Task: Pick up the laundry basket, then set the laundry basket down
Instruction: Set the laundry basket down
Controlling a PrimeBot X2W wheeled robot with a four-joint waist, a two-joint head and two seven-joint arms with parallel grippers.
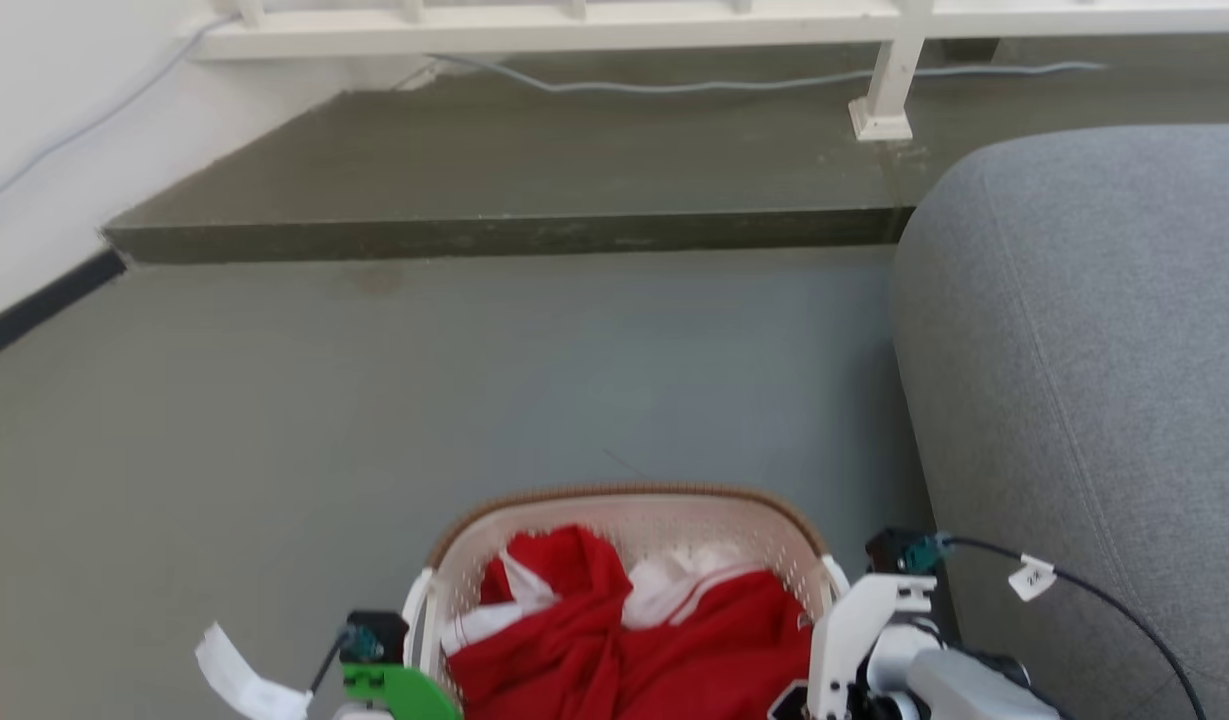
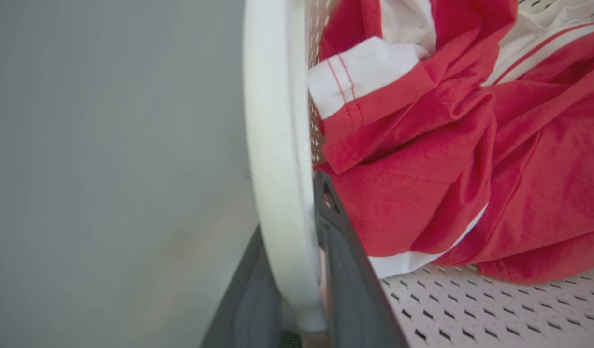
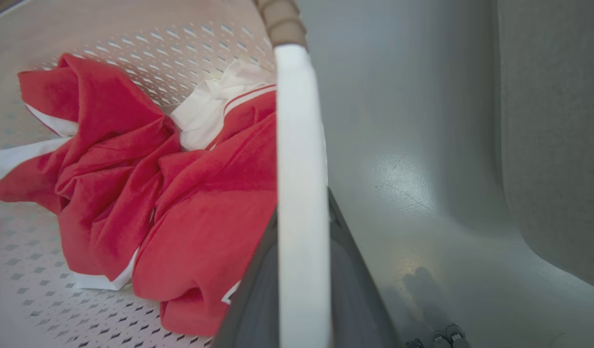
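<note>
Both handles of the laundry basket (image 1: 664, 520) are sitting inside my grippers. In the left wrist view, the left gripper (image 2: 289, 208) is closing its two dark fingers (image 2: 347, 275) on the white left handle (image 2: 272, 121), one finger outside the basket and one inside. There is no gap that I can make out. In the right wrist view, the right gripper (image 3: 301, 208) is pinching the right handle (image 3: 299, 121) the same way.

In the head view the basket is sitting near me, at the bottom centre between the two arms. A crumpled red and white garment (image 1: 614, 640) is lying inside it. The grey sofa (image 1: 1074, 350) is standing close on the right, and open floor (image 1: 474, 380) is running out ahead to a raised step (image 1: 504, 235) at the far side.

I am judging that the pick-up is in hand. In the right wrist view the floor seems to be lying well below the handle, so the basket is probably hanging off the ground, though I cannot tell for certain.

Next I am planning the set-down. That calls for lowering both arms together at an even rate so the basket is staying level, and steering clear of the sofa. I am releasing both grips only once the base is resting flat on the floor.
</note>
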